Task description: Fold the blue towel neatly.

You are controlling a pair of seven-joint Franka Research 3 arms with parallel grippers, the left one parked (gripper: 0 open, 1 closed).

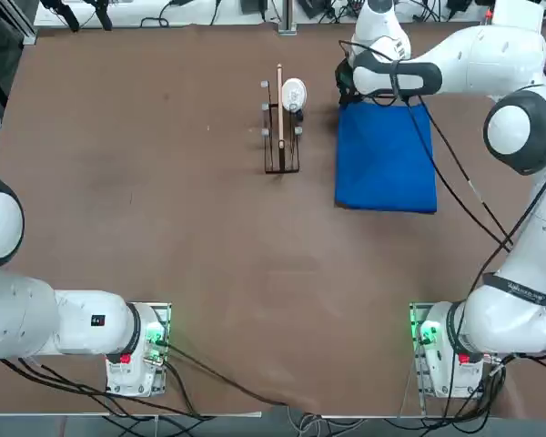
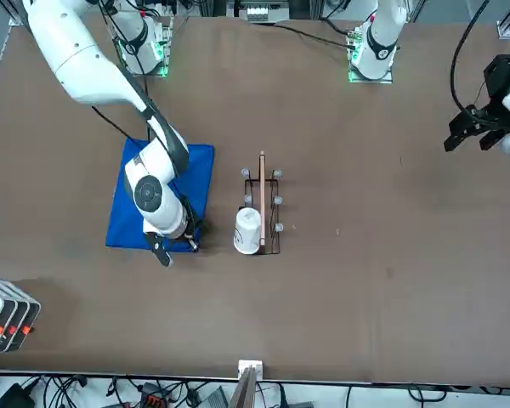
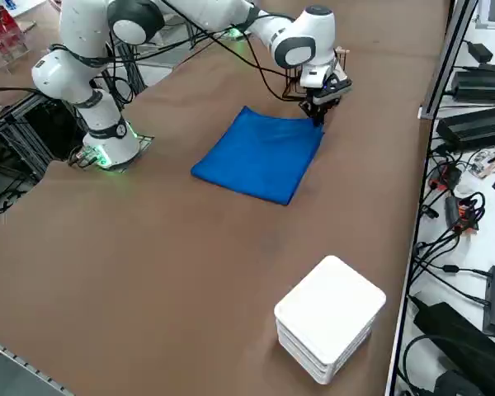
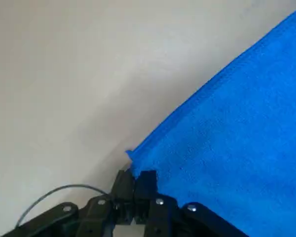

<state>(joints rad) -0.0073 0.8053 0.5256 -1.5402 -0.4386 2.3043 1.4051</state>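
You had the blue towel (image 1: 386,159) lying flat as a folded, smooth royal-blue rectangle on the brown table (image 1: 164,228), the right claw (image 4: 134,190) pinched shut on its far corner nearest the wire rack (image 1: 281,137), with bare table on every other side.
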